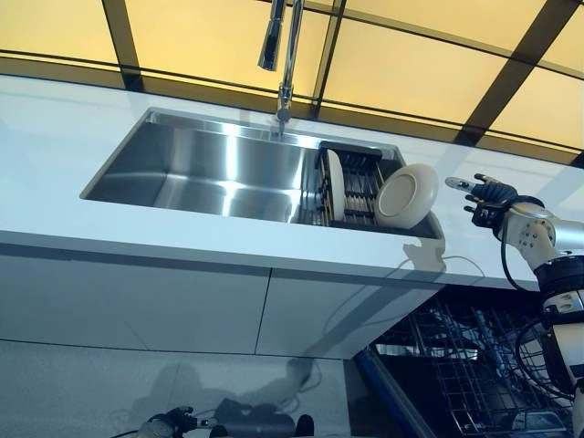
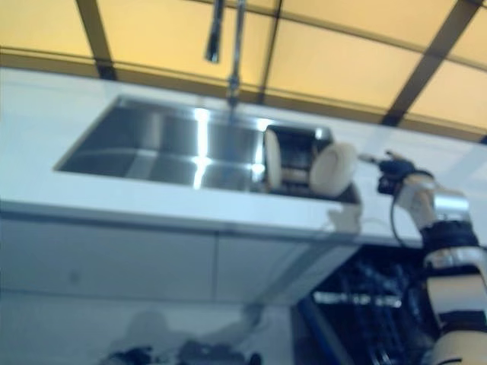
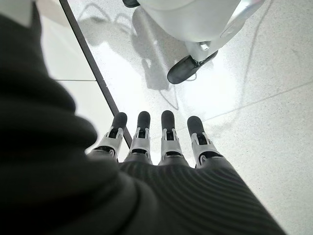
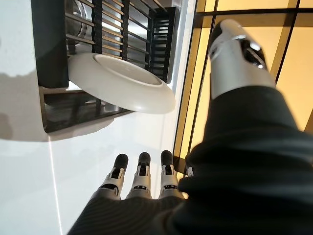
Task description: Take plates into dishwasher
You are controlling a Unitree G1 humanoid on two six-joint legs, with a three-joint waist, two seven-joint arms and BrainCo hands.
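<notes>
The left robot hand (image 3: 156, 142) is hanging low over the floor (image 3: 254, 98), fingers straight and released, idle and grasping nothing, well apart from the sink. Below the right robot hand (image 1: 484, 193), the open dishwasher rack (image 1: 465, 365) is standing ready under the worktop (image 1: 55, 155), presumably pulled out so plates can drop in. That right robot hand is hovering over the worktop with fingers extended and released, empty, likely lining up a reach. Just beside it, a white plate (image 1: 407, 195) is leaning tilted against the dark drying rack (image 1: 360, 187), its rim facing the robot hand, which should make it easy to pinch. Farther off, a second plate (image 1: 334, 185) is standing upright in the rack's slots, inside the steel sink (image 1: 192, 169), with the faucet (image 1: 283, 50) rising beyond.
</notes>
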